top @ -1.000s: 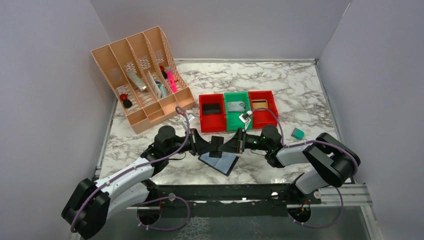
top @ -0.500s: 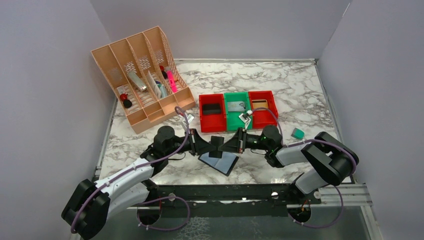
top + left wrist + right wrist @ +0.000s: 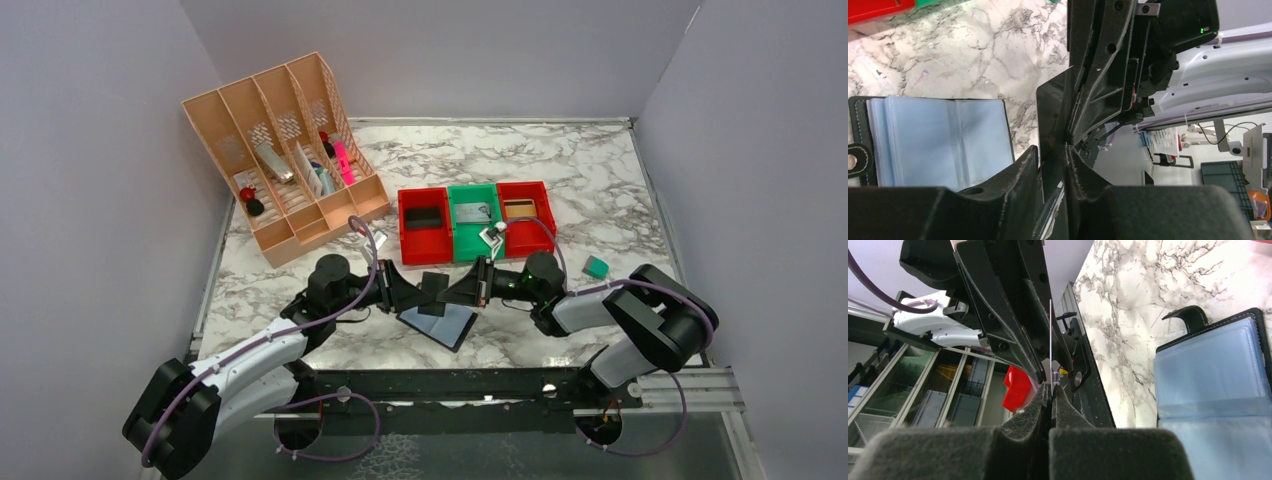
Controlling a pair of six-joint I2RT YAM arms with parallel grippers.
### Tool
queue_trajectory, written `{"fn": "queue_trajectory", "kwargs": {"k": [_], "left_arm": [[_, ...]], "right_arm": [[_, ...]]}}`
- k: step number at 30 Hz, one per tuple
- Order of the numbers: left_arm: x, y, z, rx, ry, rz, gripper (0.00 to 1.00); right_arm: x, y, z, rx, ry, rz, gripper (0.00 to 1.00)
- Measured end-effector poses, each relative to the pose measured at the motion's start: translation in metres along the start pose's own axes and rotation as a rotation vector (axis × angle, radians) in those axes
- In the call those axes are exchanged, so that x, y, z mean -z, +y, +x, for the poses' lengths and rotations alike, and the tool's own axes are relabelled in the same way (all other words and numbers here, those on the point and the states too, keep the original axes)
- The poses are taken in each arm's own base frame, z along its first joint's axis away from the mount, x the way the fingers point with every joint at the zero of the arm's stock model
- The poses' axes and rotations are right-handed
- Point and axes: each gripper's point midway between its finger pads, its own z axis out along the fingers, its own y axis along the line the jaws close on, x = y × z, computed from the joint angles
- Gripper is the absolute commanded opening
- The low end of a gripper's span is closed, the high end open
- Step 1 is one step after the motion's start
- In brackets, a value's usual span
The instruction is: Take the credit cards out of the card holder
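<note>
Credit card: one dark card, held on edge in the air between the two pincers, clear of the holder; right pincer clamped tight on one edge; left pincer at the opposite edge, jaws a little parted about it, contact uncertain.
Card holder: lying open on the worktop just below both pincers, blue-grey panels up; further cards inside not discernible.
Hazard: a single thin-edge grip; the card may pivot or slip and drop onto the holder, should the left pincer drag on it in pulling away.
</note>
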Motion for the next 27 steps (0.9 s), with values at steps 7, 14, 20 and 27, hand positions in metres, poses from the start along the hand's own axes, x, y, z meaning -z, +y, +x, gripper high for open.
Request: {"fn": "queue_trajectory", "kwargs": {"k": [7,14,20,27], "left_arm": [[0.003,0.02,0.004,-0.012,0.025,-0.116,0.53],[0.012,0.024,-0.014,-0.099,-0.016,-0.227,0.63],[0.024,0.048,-0.009,-0.113,0.002,-0.36,0.7],[0.04,0.059,-0.024,-0.157,-0.013,-0.519,0.95]], "right_arm": [[0.002,-0.004,-0.003,-0.008,-0.022,0.041,0.01],[0.006,-0.006,-0.007,0.02,-0.05,0.097,0.01],[0.013,-0.018,-0.009,0.05,-0.068,0.194,0.01],[0.02,-0.024,-0.026,0.123,-0.111,0.314,0.01]]}}
